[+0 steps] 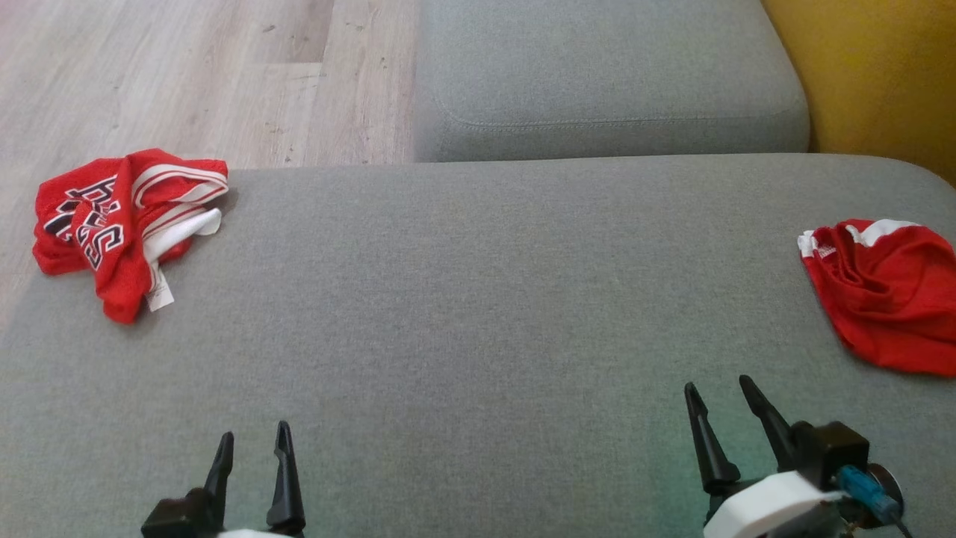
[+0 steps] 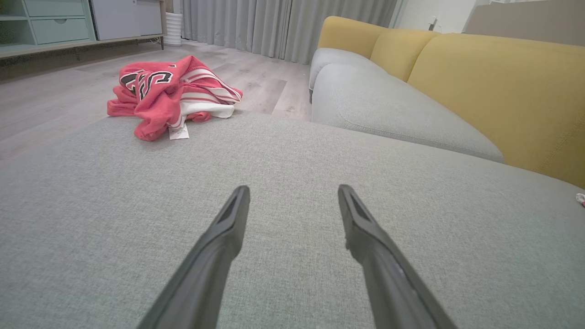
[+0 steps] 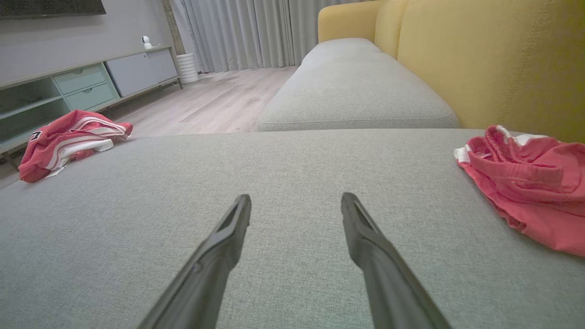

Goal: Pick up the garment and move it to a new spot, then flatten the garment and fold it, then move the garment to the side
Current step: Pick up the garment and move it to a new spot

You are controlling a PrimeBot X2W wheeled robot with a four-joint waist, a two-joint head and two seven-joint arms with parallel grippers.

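Observation:
Two crumpled red garments lie on the wide grey sofa seat [image 1: 478,314]. A red jersey [image 1: 112,224] [image 2: 160,91] [image 3: 64,141] with white stripes and dark lettering is bunched at the far left corner, partly over the edge. Red shorts [image 1: 889,291] [image 3: 530,178] with white trim lie at the right edge. My left gripper [image 1: 254,432] [image 2: 293,188] hovers open and empty over the near left of the seat. Near the front right, my right gripper [image 1: 717,383] [image 3: 296,197] is also open, holding nothing, left of the shorts. Neither gripper touches cloth.
A second grey seat cushion [image 1: 605,75] adjoins at the back, with a yellow backrest [image 1: 874,75] on the right. Wooden floor [image 1: 187,75] lies beyond the left edge. A low cabinet [image 2: 45,23] and grey curtains [image 2: 274,23] stand across the room.

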